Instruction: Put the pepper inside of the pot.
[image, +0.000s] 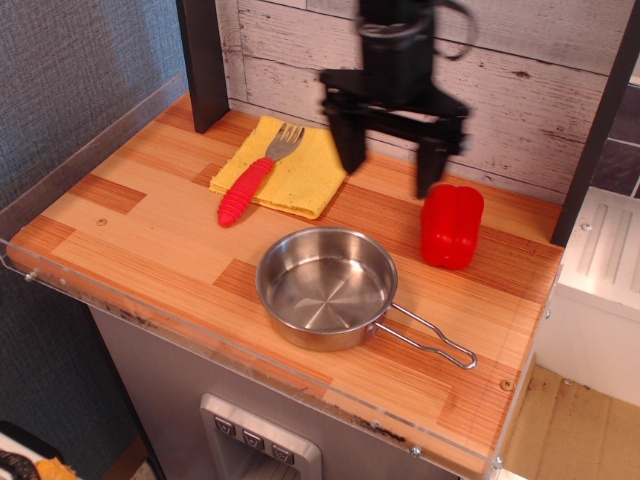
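End effector (392, 155) blurred, fingers spread, empty, arm cropped above, pepper (451, 226) beside, pot (326, 287) apart

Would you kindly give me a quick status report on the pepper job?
Pincer open, empty, above counter left of pepper. Pepper upright on counter, untouched. Pot empty, path clear.

A: What lies on the striped wooden counter (150, 230)?
B: A folded yellow cloth (290, 168), left of the tool.
A: And on it?
B: A metal fork with a ribbed red handle (252, 178), handle overhanging the cloth's front edge.
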